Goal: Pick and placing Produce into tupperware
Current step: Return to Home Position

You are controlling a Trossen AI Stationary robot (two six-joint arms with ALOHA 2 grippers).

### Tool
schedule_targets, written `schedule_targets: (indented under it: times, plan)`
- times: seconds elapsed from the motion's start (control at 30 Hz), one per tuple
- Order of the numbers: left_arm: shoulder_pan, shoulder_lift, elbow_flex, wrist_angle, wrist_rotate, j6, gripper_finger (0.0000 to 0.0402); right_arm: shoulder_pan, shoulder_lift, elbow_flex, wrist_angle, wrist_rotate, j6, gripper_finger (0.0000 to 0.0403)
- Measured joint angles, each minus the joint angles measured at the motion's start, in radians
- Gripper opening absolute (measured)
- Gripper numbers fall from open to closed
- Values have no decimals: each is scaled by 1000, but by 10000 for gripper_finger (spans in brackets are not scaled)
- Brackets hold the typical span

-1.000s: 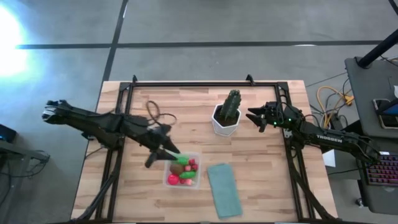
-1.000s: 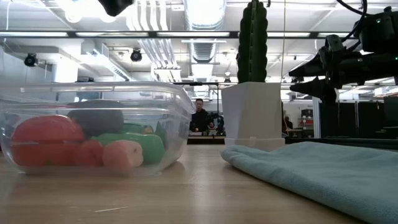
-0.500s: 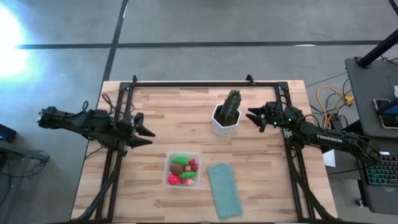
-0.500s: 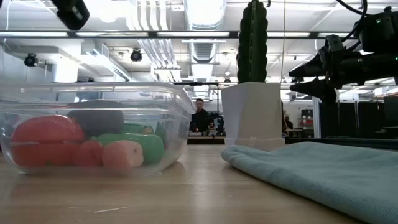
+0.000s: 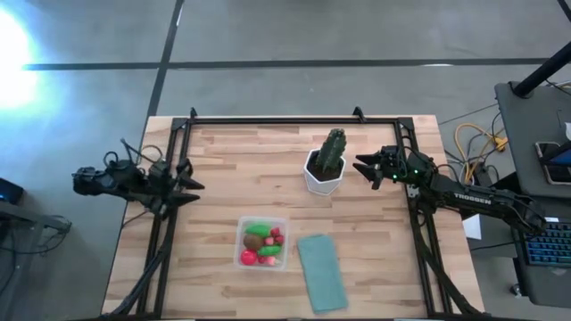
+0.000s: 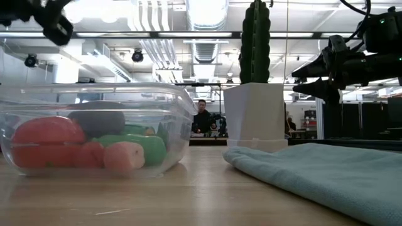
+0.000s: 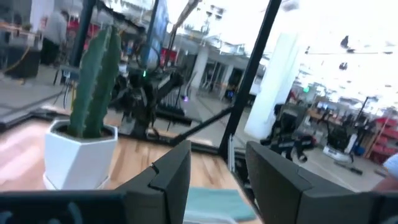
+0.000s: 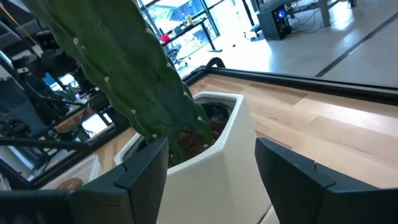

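The produce [image 5: 261,246] lies in the tupperware [image 5: 261,220], left of the cloth [image 5: 321,272], with the potted cactus [image 5: 323,174] behind both.

Left gripper [image 7: 219,154] up, its two dark fingers spread with a clear gap. Beyond them a tall green cactus [image 7: 96,78] stands upright in its white faceted pot [image 7: 78,155] on the light wooden table [image 7: 18,152]. A flat teal sheet [image 7: 208,202] lies nearer. Right gripper [image 7: 149,93] hangs to the right of the pot.

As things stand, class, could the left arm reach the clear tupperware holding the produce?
Probably yes. The left arm sits at the table's left edge, jaws open, with only bare wood between it and the tupperware.
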Motion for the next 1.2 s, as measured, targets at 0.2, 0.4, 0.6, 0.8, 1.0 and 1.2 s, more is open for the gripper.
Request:
schedule_targets:
  times: [0.2, 0.4, 0.6, 0.8, 1.0, 1.2]
  plan:
    - [0, 50, -20, -37, -37, -8, 140, 0, -1, 0, 0, 0, 0, 233]
    - [1, 15, -56, -82, -91, -35, 140, 0, -1, 0, 1, 0, 0, 233]
    - [0, 53, -84, -84, -90, -31, 140, 0, -1, 0, 0, 0, 0, 233]
    - [0, 96, -98, -87, -89, -31, 140, 0, 0, 0, 0, 0, 0, 233]
    - [0, 129, -128, -83, -89, -30, 140, 0, 0, 0, 0, 0, 0, 233]
    - [0, 156, -162, -82, -89, -30, 140, 0, 0, 0, 0, 0, 0, 233]
